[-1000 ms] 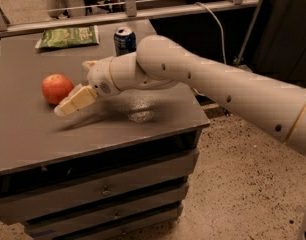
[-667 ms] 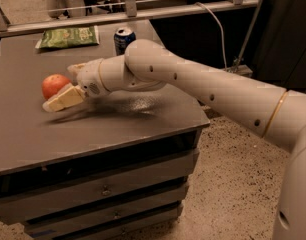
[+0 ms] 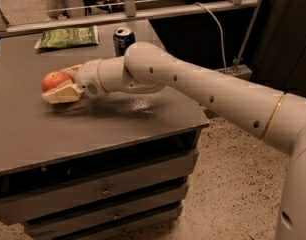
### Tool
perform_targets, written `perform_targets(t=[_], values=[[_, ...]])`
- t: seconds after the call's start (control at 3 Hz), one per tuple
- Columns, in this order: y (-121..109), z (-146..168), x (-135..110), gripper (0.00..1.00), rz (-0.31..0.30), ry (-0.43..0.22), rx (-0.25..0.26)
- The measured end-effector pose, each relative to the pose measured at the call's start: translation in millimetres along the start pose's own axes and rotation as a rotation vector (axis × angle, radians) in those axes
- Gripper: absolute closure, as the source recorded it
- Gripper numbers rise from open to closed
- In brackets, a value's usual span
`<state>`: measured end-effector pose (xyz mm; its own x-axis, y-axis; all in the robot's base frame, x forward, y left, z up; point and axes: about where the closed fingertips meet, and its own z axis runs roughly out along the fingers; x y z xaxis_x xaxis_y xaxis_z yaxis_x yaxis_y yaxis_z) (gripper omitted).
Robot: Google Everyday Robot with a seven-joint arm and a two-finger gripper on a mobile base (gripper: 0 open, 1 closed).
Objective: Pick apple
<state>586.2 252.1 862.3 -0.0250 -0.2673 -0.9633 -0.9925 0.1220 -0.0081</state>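
The apple, round and orange-red, sits on the grey table at its left side. My gripper has reached it from the right on the long white arm. One cream finger lies along the apple's near side and the other shows behind it, so the apple stands between the two fingers. The gripper is closing and the apple rests on the table top.
A blue soda can stands behind the arm near the table's back edge. A green snack bag lies at the back left. The table has drawers below and a speckled floor to its right.
The gripper has moved left across the table to the apple, and its fingers now stand on either side of it. The apple has not moved.
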Motion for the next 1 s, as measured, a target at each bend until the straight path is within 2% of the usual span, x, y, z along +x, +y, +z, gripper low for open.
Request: perform_targets(t=[0.33,0.67,1.0], values=[[1.0,-29.0,-12.9,0.87,0.012,-0.069,0.015],[5.1,-86.2,-30.9,1.00,0.014,-0.169,0.055],[-5.4,-117.5,-26.4,1.00,0.020,-0.176,0.111]])
